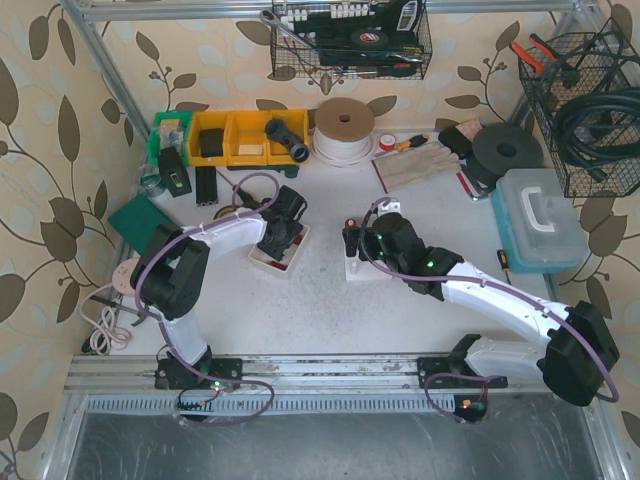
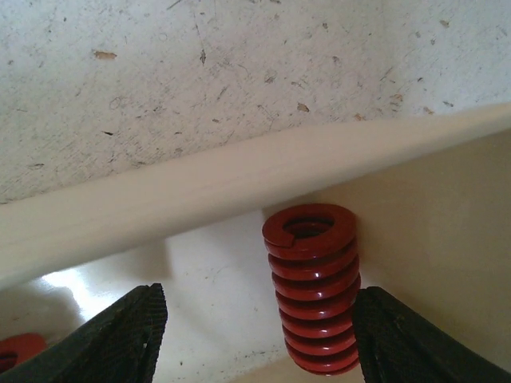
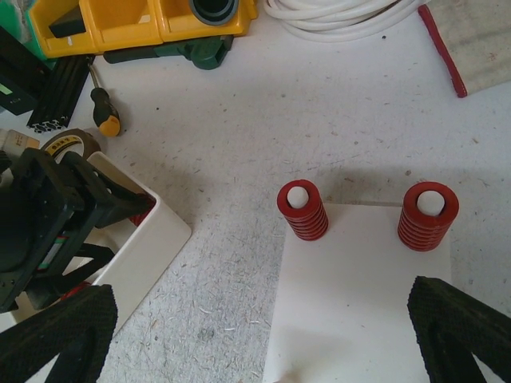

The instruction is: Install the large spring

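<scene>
Red metal coil spring [image 2: 311,287] is lying on its side in the shallow white plastic tray [image 2: 200,199], right by its rim, between the spread-apart black jaws of the left gripper [image 2: 255,319]. Right gripper [image 3: 259,319] hangs wide open over the flat white base plate [image 3: 359,311], where two more red springs [image 3: 303,209] [image 3: 429,215] sit on pegs.

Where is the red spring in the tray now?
Left wrist view: the red spring lies on its side in the white tray by its wall, between the fingers of the left claw, nearer the one at picture right.
</scene>
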Robot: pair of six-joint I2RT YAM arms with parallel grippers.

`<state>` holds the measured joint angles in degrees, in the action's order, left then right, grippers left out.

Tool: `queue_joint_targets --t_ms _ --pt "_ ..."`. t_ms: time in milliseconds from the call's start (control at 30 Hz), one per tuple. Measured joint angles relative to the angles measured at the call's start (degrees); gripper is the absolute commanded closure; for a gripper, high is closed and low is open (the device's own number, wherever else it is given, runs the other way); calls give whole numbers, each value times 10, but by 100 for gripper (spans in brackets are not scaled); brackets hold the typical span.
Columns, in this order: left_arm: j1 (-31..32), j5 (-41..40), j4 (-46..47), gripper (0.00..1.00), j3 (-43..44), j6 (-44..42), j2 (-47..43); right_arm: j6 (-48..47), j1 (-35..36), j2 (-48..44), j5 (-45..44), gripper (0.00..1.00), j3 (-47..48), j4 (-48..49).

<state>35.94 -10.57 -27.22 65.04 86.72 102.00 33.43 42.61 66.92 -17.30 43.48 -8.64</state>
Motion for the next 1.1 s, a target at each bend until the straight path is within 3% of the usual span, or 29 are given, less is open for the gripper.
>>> queue_joint_targets --t_ms 767,1100 --pt "-4 10 25 53 7 -12 33 2 -7 -2 0 4 -9 8" --pt "-15 20 29 79 12 -49 37 2 -7 -2 0 4 -9 8"
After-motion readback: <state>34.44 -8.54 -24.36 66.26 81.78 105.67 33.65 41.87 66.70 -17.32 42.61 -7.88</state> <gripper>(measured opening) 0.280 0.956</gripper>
